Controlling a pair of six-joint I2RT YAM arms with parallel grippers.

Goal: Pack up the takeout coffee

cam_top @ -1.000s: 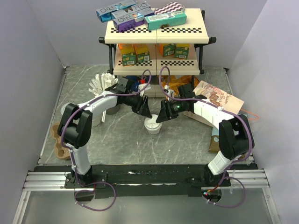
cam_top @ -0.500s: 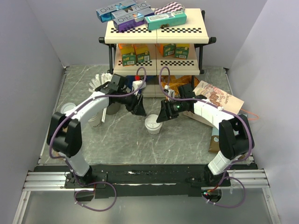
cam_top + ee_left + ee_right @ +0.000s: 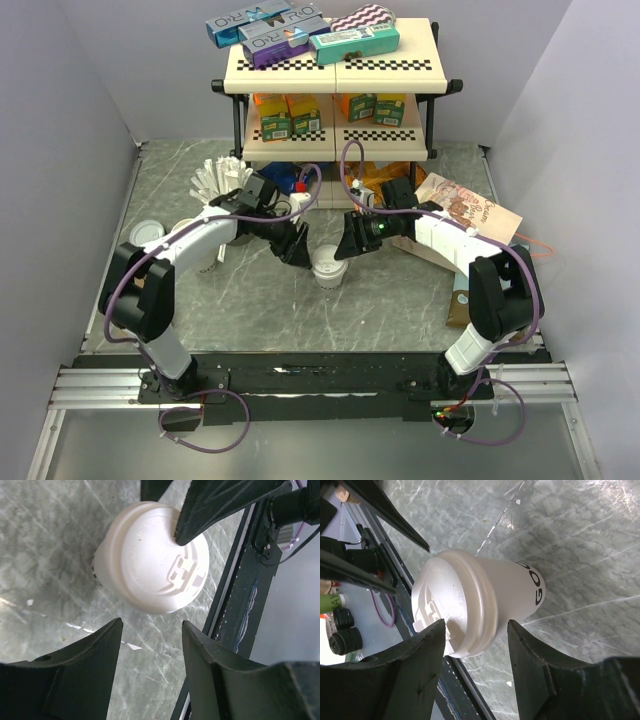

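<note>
The takeout coffee is a white paper cup with dark print and a white plastic lid on it, standing upright on the marble table's middle. It also shows in the left wrist view and the right wrist view. My left gripper is open just left of the cup, and in its own view the cup lies beyond its fingertips. My right gripper is open just right of the cup, and in its own view its jaws stand either side of the lid.
A dark grey cup of white sticks stands at the back left. A flat lid and a brown cup carrier lie at the left edge. A shelf rack of boxes is behind. A printed paper bag lies at the right.
My left arm drew back and up from the cup, then came down again close to its left side. The right arm and the cup have not moved.
</note>
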